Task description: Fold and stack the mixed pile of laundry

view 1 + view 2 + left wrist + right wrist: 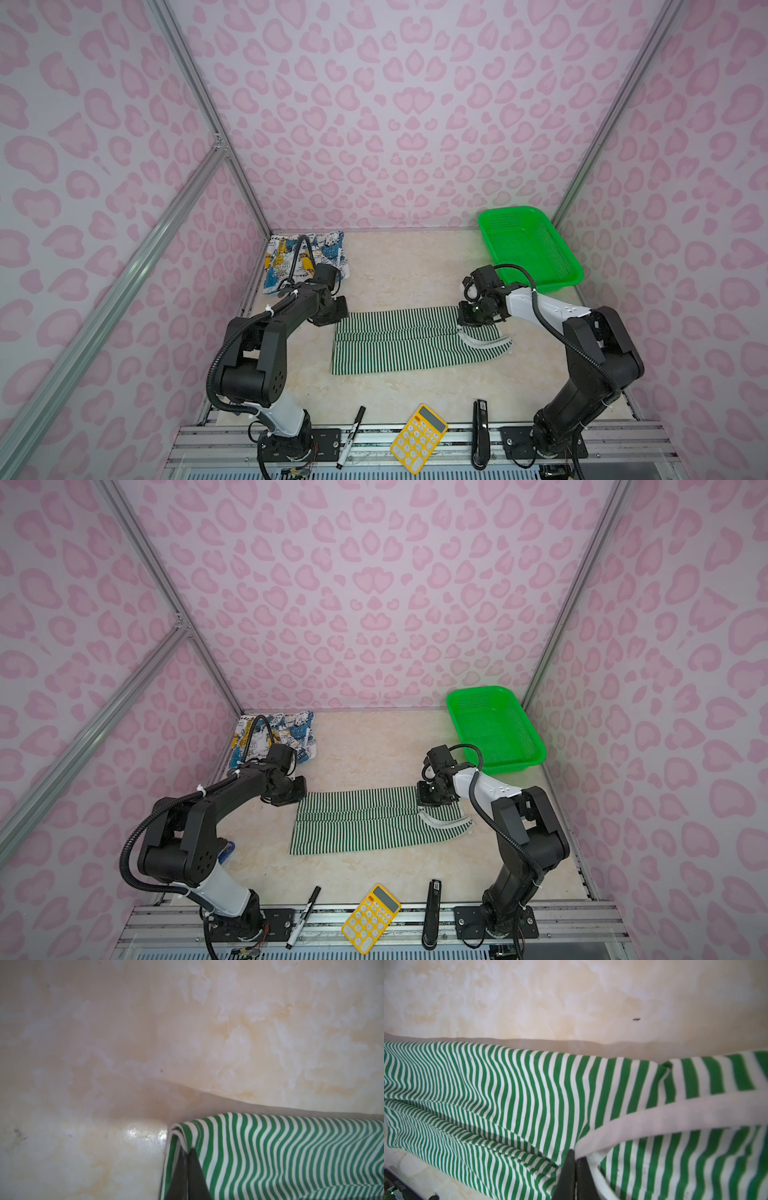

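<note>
The dark-green-and-white striped garment (415,343) (374,825) lies folded lengthwise in the middle of the table. My left gripper (337,318) (298,798) stands at its far left corner. In the left wrist view the left gripper (188,1151) is shut on a pinched-up fold of the striped cloth (291,1157). My right gripper (466,320) (427,800) is at the far right end; in the right wrist view the right gripper (576,1155) is shut on the striped cloth (508,1095) by its white neckband (675,1115). The white printed garment (305,259) (274,735) lies at the back left, partly hidden by the left arm.
A green perforated basket (505,212) (473,692) sits at the back right, close behind the right wrist. Along the front edge lie a black marker (351,436), a yellow calculator (419,438) and a black stapler-like tool (481,432).
</note>
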{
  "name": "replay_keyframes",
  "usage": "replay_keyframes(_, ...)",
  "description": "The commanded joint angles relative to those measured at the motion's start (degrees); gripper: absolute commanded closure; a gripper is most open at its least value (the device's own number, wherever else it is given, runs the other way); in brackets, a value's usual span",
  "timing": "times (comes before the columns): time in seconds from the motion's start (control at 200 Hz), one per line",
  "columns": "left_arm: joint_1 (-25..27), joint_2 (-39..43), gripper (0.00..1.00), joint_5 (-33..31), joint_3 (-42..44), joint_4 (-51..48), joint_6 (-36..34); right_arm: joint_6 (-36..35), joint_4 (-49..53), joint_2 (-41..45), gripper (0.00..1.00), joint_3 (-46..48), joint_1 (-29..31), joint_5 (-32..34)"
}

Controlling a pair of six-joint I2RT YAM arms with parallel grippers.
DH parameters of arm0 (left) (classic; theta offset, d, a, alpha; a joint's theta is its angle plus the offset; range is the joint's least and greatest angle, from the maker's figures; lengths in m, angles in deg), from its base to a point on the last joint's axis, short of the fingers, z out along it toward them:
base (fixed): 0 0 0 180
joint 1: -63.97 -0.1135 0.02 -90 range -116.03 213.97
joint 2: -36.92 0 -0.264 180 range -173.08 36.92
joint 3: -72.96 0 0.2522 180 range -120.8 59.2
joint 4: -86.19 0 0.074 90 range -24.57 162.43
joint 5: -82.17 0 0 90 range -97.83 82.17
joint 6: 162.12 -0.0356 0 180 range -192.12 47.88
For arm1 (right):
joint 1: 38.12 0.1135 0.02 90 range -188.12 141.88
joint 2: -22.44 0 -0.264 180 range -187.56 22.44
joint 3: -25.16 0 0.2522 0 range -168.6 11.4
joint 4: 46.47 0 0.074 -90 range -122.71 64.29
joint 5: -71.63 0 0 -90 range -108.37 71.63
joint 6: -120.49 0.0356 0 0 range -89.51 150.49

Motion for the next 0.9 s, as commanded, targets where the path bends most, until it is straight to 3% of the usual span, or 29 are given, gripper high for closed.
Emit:
replay_keyframes(0.0,-0.2,-0.8,0.97,-1.4,0.1,0.5,-0.9,0.0,0.4,-0.8,1.00,1.4,0.1,0.9)
replay_keyframes(0.165,-0.2,-2.9,0.93,-0.4,1.6,1.6,-0.6,0.3,0.5,-2.7,1.00,2.0,0.3,0.9)
replay_keyframes(0.255,-0.2,-3.2,0.78,-1.8,2.0,1.3,-0.5,-0.3,1.8,-1.1,0.91,1.5,0.3,2.1)
replay_keyframes(0.365,-0.2,-2.3,0.58,-3.9,1.6,0.2,-0.5,-1.7,4.9,1.8,0.71,0.4,-0.1,4.9)
replay_keyframes(0.46,-0.1,-1.2,0.52,-5.3,0.4,-1.0,-0.7,-1.5,7.0,5.2,0.65,1.1,-1.3,8.4)
replay_keyframes(0.6,-0.1,0.8,0.52,-4.8,-1.2,-2.3,-1.7,-0.2,8.9,8.3,0.64,4.1,-3.2,13.0)
replay_keyframes(0.745,-0.1,3.7,0.52,-4.2,-1.8,-3.7,-1.3,-0.1,7.4,3.1,0.70,3.2,-3.2,12.7)
replay_keyframes(0.895,-0.2,9.6,0.36,-3.5,-1.0,-4.9,-0.5,0.5,4.2,-6.0,0.74,-2.3,-3.1,11.7)
